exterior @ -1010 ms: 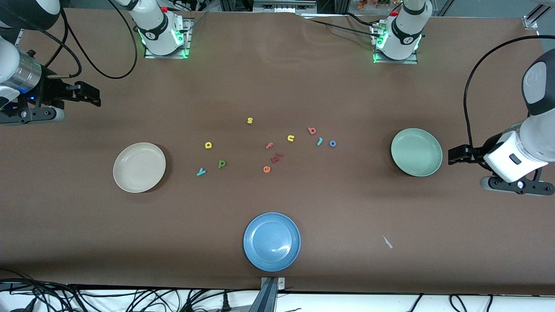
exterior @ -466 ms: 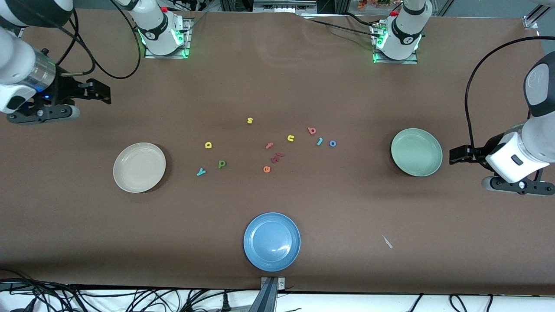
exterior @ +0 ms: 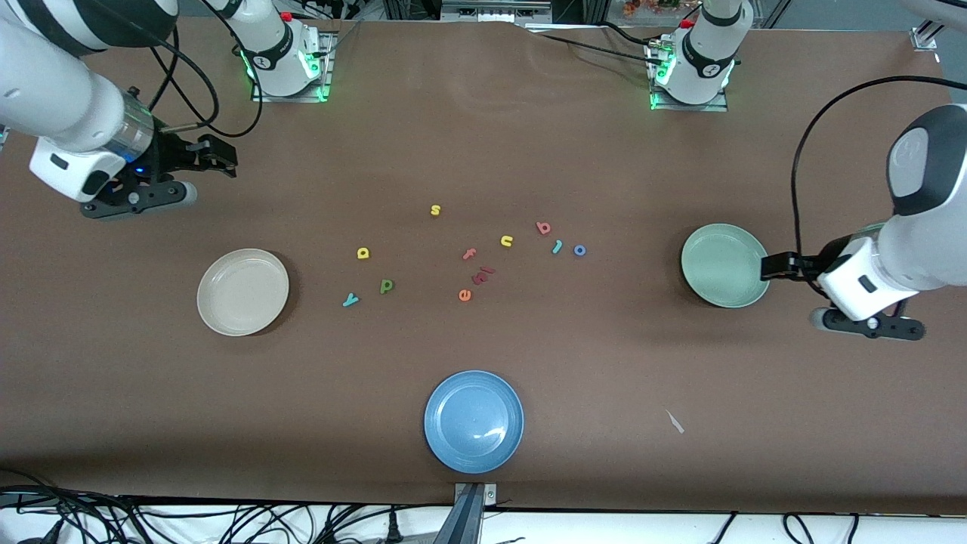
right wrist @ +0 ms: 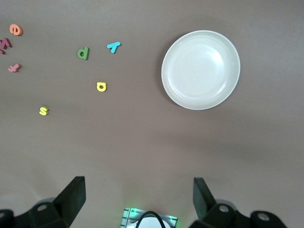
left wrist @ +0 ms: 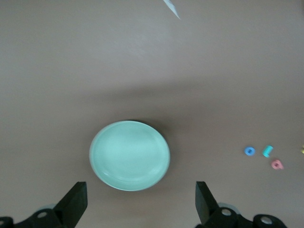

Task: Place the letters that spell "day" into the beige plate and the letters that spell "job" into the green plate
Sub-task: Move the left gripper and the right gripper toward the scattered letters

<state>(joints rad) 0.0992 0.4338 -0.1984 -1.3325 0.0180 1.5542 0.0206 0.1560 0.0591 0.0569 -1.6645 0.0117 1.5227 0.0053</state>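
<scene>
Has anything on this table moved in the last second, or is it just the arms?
Only the arms moved. The right gripper travelled toward the table's middle, over bare table; the left gripper slid in over the round mint-green plate's rim. Both are open and empty. The small foam letters, the round beige plate and the round blue plate stayed put.

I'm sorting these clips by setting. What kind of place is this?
Most likely a robotics lab: two robot arms bolted to a brown-covered table, loose cables along its edge, and foam letters with plates laid out as a sorting exercise.
</scene>
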